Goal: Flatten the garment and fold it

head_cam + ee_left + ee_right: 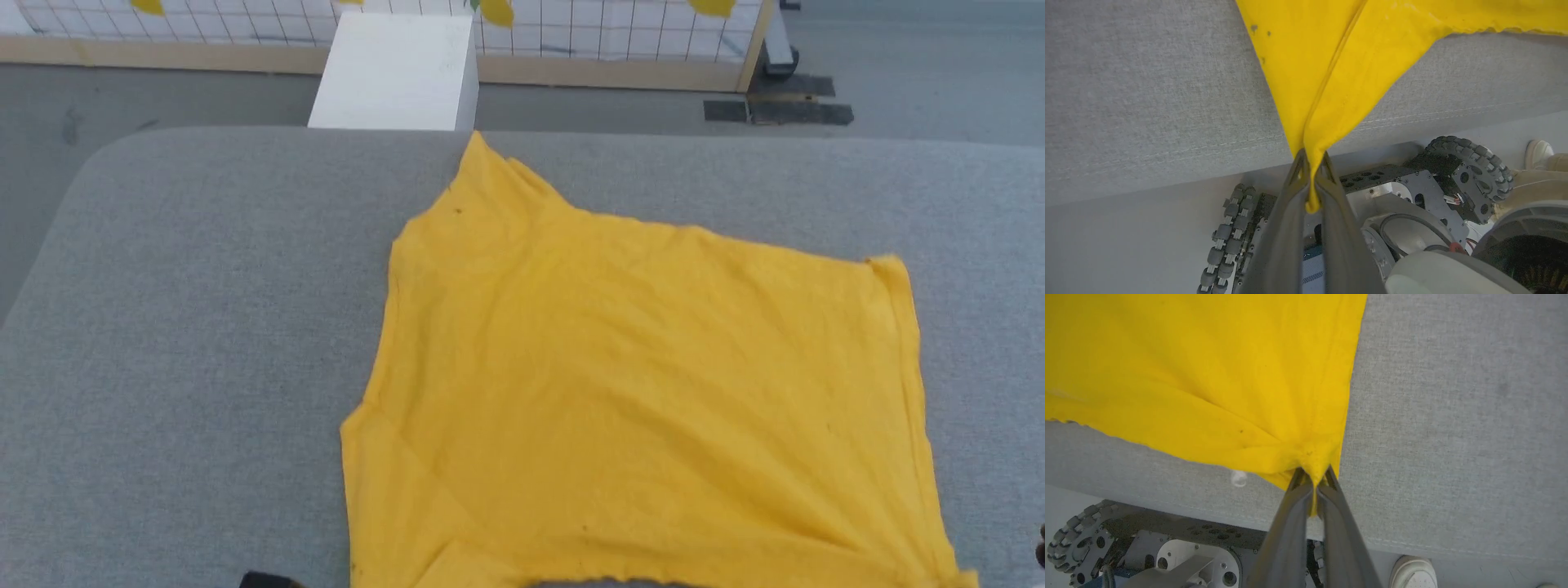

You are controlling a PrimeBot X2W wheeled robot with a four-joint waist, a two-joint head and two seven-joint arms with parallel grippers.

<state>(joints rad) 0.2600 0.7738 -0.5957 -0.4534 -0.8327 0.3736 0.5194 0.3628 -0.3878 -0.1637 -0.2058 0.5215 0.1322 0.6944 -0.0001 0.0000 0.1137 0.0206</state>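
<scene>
The bright yellow garment [637, 392] lies spread out and mostly flat on the grey padded table [204, 327], with one pointed part [486, 175] reaching the far edge. A few small dark specks mark the cloth. In the left wrist view my left gripper [1312, 157] is shut on a bunched near corner of the garment [1331, 61], just past the table's near edge. In the right wrist view my right gripper [1313, 473] is shut on the other near corner of the garment [1208, 375], and the cloth fans out in taut creases from the pinch.
A white box [396, 73] stands beyond the table's far edge, before a wire grid fence in a wooden frame [620, 37]. Below the near edge sit my wheeled base [1470, 171] and a person's white shoe [1412, 573]. Bare grey padding lies left and right of the garment.
</scene>
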